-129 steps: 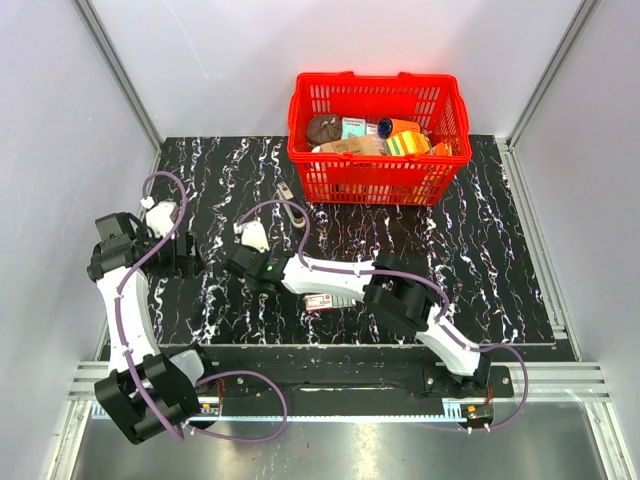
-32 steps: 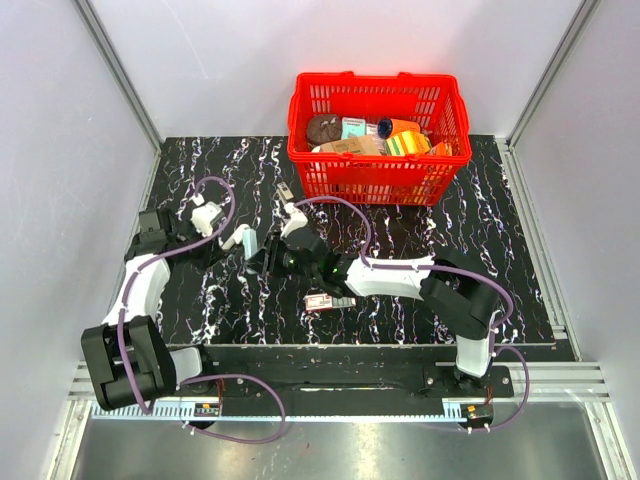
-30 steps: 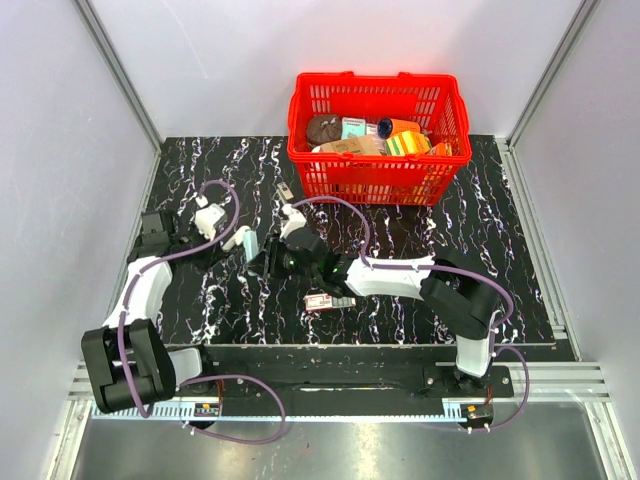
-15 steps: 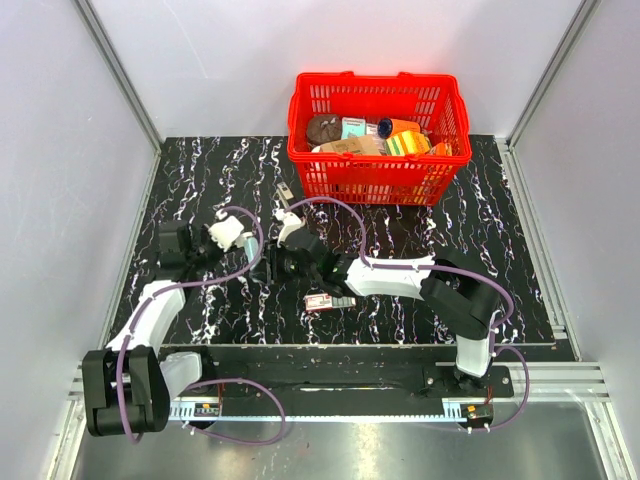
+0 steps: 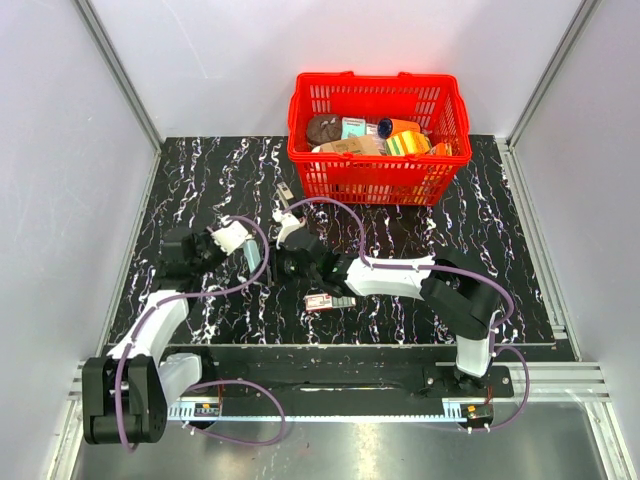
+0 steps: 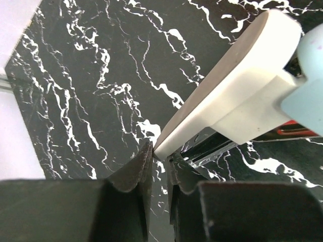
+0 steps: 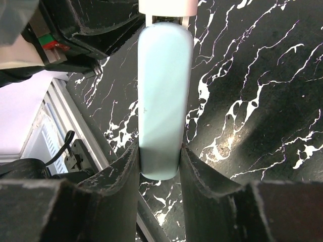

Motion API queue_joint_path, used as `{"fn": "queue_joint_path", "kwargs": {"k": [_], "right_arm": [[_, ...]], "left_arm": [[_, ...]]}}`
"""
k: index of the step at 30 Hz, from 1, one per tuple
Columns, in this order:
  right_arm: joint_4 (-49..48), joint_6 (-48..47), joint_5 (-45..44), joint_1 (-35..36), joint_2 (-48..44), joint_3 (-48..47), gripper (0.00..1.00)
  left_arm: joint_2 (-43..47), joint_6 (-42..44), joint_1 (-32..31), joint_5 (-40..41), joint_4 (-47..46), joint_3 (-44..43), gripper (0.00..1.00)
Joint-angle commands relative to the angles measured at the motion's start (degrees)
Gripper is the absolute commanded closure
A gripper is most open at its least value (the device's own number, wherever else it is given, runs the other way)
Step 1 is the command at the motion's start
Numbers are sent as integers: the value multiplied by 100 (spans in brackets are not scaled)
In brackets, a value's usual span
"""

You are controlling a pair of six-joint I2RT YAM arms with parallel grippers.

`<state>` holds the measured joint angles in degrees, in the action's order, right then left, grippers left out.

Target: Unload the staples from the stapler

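Right wrist | right hand [image 7: 159, 151] grasping stapler [image 7: 164, 91] | left hand [image 6: 159, 154] clenched at its white tip | box [image 5: 320, 301] label unreadable

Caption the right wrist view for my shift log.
Right gripper clamps the pale-blue stapler by its near end, black marbled table behind.

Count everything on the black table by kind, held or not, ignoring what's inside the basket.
Red basket: 1
Pale-blue stapler: 1
Red-and-white small box: 1
Small metal piece: 1
Total: 4
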<state>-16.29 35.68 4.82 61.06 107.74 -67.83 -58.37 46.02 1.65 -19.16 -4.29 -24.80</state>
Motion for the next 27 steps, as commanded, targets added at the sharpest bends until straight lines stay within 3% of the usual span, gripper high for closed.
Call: {"fn": "queue_joint_path", "kwargs": {"k": [1, 4, 7, 11, 13, 20, 27], "right_arm": [[-40, 96, 547, 152, -78, -291, 100], [-23, 281, 310, 100, -139, -406, 100], [-40, 501, 116, -6, -183, -476, 100], [284, 528, -60, -103, -140, -722, 100], [494, 519, -104, -120, -105, -810, 100], [1215, 466, -367, -138, -122, -959, 100], [2270, 352, -403, -129, 194, -1425, 100]], "left_arm": [[203, -505, -59, -226, 408, -622, 93], [335, -691, -112, -1017, 1803, -912, 79], [379, -577, -121, -1896, 2940, -1132, 56], [729, -400, -130, -2592, 3444, -1037, 29], [949, -340, -121, -2820, 3496, -931, 22], [819, -944, -16, -2628, 3401, -1246, 15], [-200, -2402, 967, -3120, 3224, -2212, 14]]}}
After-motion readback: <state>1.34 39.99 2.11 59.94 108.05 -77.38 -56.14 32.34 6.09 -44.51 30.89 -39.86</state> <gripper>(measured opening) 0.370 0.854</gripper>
